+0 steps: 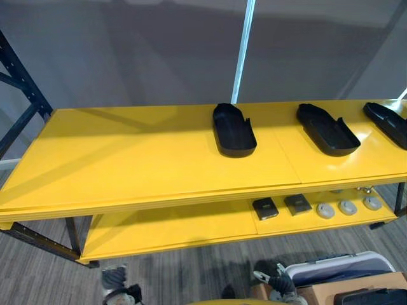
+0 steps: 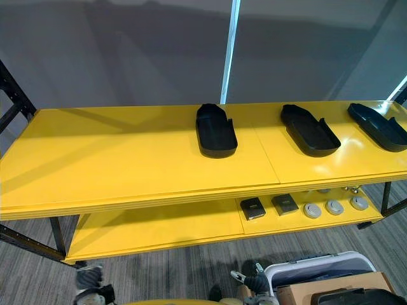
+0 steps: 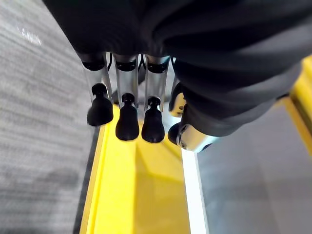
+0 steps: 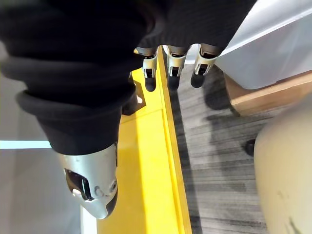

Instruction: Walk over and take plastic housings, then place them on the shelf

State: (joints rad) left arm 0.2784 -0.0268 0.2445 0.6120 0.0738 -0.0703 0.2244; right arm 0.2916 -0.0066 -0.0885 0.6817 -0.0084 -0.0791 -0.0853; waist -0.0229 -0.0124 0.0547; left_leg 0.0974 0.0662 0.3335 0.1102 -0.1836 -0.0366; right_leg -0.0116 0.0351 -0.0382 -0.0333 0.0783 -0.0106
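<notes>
Plastic housings [image 1: 234,130] are set three abreast on shelf [image 1: 127,159] top, twd right end. Left hand [image 3: 127,97]: fingers still mostly curled, opening; right hand [image 4: 173,68]: fingers straight; both: nothing held. Fetch step is judged next; another housing is to be sought, prob. from box [image 1: 324,293] lower right.

left hand [image 3: 127,117] is hanging with its fingers curled and starting to open, empty. right hand [image 4: 174,68] is hanging likewise, but fingers straight, thumb held apart, empty.
</notes>
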